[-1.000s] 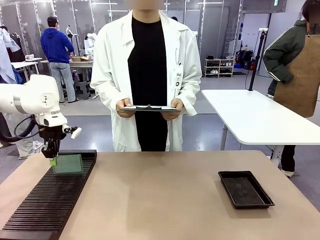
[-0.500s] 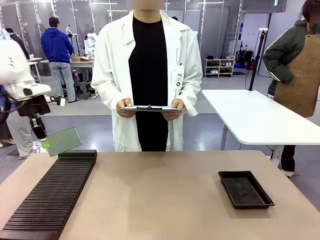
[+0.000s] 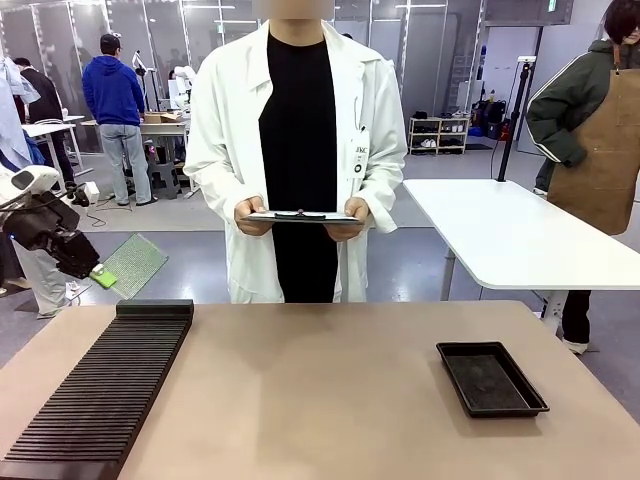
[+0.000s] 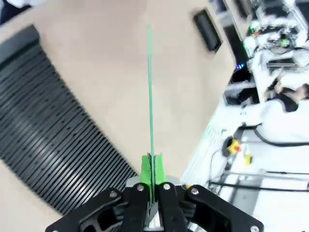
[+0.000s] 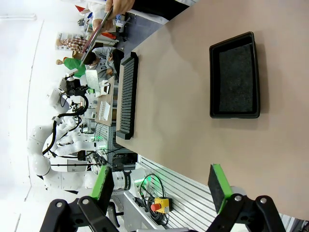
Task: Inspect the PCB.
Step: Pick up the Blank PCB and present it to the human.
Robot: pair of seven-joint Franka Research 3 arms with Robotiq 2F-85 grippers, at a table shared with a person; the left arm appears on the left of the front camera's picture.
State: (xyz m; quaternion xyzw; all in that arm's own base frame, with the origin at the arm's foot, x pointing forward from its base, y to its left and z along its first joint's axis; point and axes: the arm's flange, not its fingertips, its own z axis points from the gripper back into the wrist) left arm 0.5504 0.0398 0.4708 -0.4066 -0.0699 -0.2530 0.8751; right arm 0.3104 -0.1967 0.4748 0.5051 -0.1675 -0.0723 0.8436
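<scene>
the left gripper [image 3: 98, 274] hangs above and just beyond the far left corner of the long black slotted plastic rack [image 3: 100, 390], its green-padded fingers pinched tight on the middle of one edge of the thin green rectangular pcb [image 3: 135, 264]. the board is tilted in the air, clear of the rack. the right gripper [image 5: 161, 186] has its fingers spread wide with nothing between them. a shallow black rectangular tray [image 3: 490, 378] lies well to the right of the rack. beyond the rack's far end a person in a white coat holds a clipboard [image 3: 300, 216] level in both hands.
</scene>
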